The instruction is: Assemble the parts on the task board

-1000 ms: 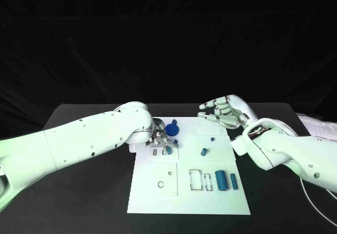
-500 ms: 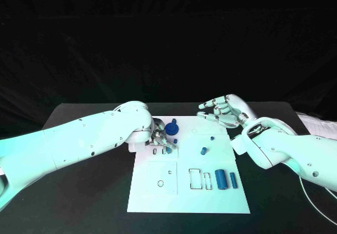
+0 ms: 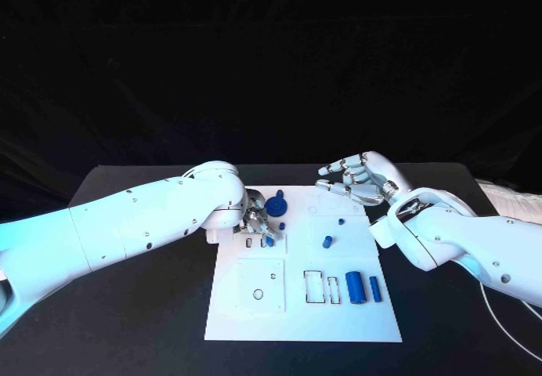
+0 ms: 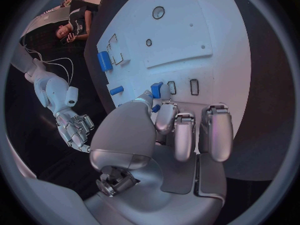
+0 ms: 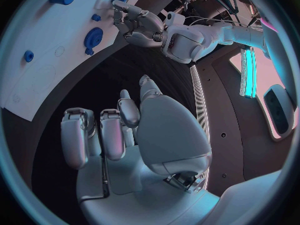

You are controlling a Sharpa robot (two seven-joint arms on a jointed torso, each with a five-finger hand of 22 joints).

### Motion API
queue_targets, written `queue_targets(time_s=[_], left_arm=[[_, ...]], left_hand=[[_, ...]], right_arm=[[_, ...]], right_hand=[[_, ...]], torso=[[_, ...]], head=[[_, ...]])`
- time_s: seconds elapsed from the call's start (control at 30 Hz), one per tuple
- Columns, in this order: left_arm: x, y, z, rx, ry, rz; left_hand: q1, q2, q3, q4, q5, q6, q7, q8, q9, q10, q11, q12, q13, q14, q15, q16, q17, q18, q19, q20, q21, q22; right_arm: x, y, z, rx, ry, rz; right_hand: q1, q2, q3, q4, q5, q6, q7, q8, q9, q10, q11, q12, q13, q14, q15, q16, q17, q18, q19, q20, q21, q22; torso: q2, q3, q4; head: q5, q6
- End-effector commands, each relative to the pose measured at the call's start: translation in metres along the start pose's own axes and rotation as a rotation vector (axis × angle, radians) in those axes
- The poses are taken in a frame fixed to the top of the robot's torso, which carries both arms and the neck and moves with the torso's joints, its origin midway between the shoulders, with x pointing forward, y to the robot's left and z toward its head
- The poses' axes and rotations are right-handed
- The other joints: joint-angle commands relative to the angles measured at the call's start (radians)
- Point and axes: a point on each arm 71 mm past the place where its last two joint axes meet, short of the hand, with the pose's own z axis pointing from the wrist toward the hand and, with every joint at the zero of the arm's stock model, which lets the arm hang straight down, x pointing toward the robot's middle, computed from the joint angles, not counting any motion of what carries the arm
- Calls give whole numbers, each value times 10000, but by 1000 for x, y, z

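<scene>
Black table [image 3: 135, 313] | left hand [image 3: 255, 225] pinches blue part [image 4: 156, 90] | right hand [image 3: 355, 182] empty

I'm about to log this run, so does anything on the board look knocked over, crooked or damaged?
Nothing stands out. The task board lies square on the table, and the blue cylinder and slimmer blue bar lie parallel beside the cut-out slots. The left hand is on a small blue part.

The left robot hand [image 3: 255, 223] is covering part of the task board [image 3: 303, 313], and the small blue part [image 4: 156, 89] at its fingertips is partly hidden; contact is too small to confirm.
</scene>
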Motion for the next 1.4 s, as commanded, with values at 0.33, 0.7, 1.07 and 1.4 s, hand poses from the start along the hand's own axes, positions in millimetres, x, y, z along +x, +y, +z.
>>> queue_targets(time_s=[0.33,0.7,1.07,1.4], left_arm=[[1,3,-1,-245,-248,-286],[0,15,-11,-27,-1113,-1148],[11,27,-12,-89,-1885,-1515],[23,29,-8,-221,-1691,-1218]], left_hand=[[176,-1026,4093,-1221,688,-287,135,2,473,7,58,-233,-71,1055,39,31,2635,-191,192,24,14,1211],[-228,-1255,4843,-1549,653,-297,153,121,700,61,43,-224,-57,1055,47,31,2635,-201,218,33,30,1266],[-305,-1290,4947,-1590,646,-267,145,151,743,123,36,-149,19,1055,46,31,2635,-220,269,30,76,1347],[-335,-1293,4984,-1595,643,-259,142,159,756,142,35,-126,44,1055,44,31,2635,-225,282,29,87,1368]], right_arm=[[4,0,0,-49,214,-82],[5,-1,1,-63,208,-77],[5,-2,1,-47,213,-81],[6,-3,0,-42,245,-76]], right_hand=[[-28,-27,-62,-24,85,31,-4,12,21,36,-80,-16,-14,533,-84,-66,216,78,-20,-15,-54,910],[-26,-12,-59,-23,97,32,-4,12,23,38,-80,-15,-14,533,-84,-69,213,78,-20,-16,-54,911],[-24,4,-54,-22,111,32,-4,13,26,40,-81,-12,-14,532,-85,-73,208,78,-19,-17,-55,911],[-24,4,-54,-22,111,32,-4,13,26,40,-81,-12,-14,532,-85,-73,208,78,-19,-17,-55,911]], torso=[[1,9,2],[5,12,16],[4,18,67],[7,22,31]], head=[[13,-17],[41,-7],[49,-43],[70,-59]])
